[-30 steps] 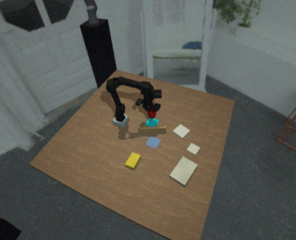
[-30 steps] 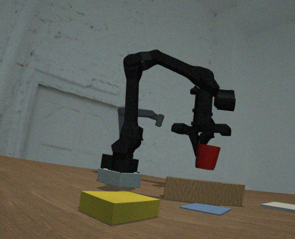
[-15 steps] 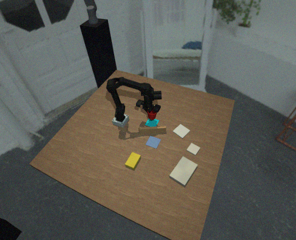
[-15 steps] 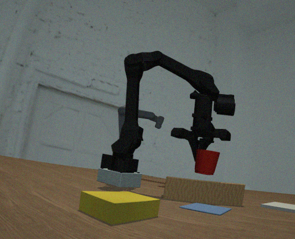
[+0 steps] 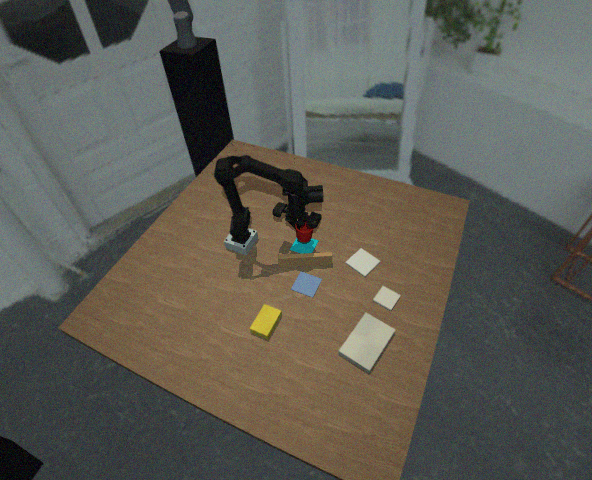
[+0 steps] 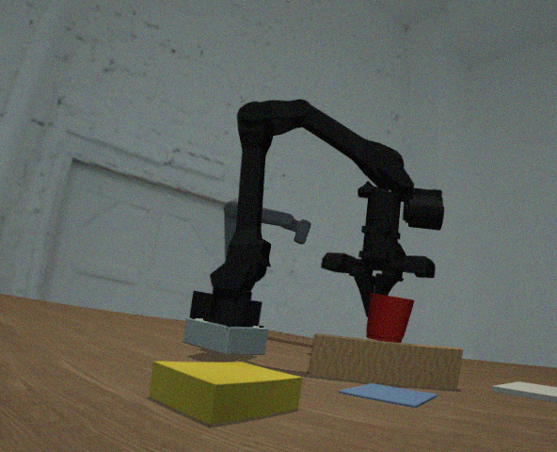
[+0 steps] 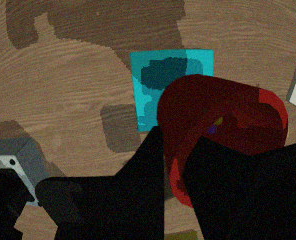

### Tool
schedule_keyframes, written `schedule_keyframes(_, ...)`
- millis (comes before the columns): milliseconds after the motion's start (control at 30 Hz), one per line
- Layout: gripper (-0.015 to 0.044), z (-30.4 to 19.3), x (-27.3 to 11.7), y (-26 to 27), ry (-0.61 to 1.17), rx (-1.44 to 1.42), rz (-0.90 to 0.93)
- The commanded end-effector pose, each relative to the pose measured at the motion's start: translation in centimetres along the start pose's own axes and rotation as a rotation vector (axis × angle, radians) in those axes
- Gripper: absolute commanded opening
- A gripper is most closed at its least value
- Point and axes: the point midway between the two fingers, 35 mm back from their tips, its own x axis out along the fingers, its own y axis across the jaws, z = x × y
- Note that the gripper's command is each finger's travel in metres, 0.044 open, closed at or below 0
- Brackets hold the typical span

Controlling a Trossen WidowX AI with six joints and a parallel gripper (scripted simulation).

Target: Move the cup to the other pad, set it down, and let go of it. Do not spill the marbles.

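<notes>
Relative to the wood-grained barrier point(image 5: 305, 259) point(image 6: 385, 362), you see a cyan pad point(image 5: 303, 245) point(image 7: 200, 56) behind it, a plain blue pad point(image 5: 306, 284) point(image 6: 388, 395) in front, and a solid red cup point(image 5: 304, 235) point(image 6: 389, 318) point(image 7: 188, 100) above the cyan.

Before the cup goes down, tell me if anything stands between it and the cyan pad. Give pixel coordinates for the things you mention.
Nothing visible stands between the cup point(image 5: 304, 235) point(image 6: 389, 318) point(image 7: 203, 95), held in the gripper point(image 5: 303, 225) point(image 6: 374, 302) point(image 7: 164, 131), and the cyan pad point(image 5: 302, 246) point(image 7: 147, 102) below. The upright wooden block point(image 5: 305, 260) point(image 6: 385, 362) is beside that pad, toward the blue pad point(image 5: 306, 284) point(image 6: 388, 395).
</notes>
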Motion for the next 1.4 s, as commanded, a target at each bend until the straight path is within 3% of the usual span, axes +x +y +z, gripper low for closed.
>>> schedule_keyframes(0, 0.0, 0.0, 0.6, 0.1, 0.001, 0.005, 0.006)
schedule_keyframes(1367, 0.0, 0.1, 4.7, 0.4, 0.001, 0.0, 0.002)
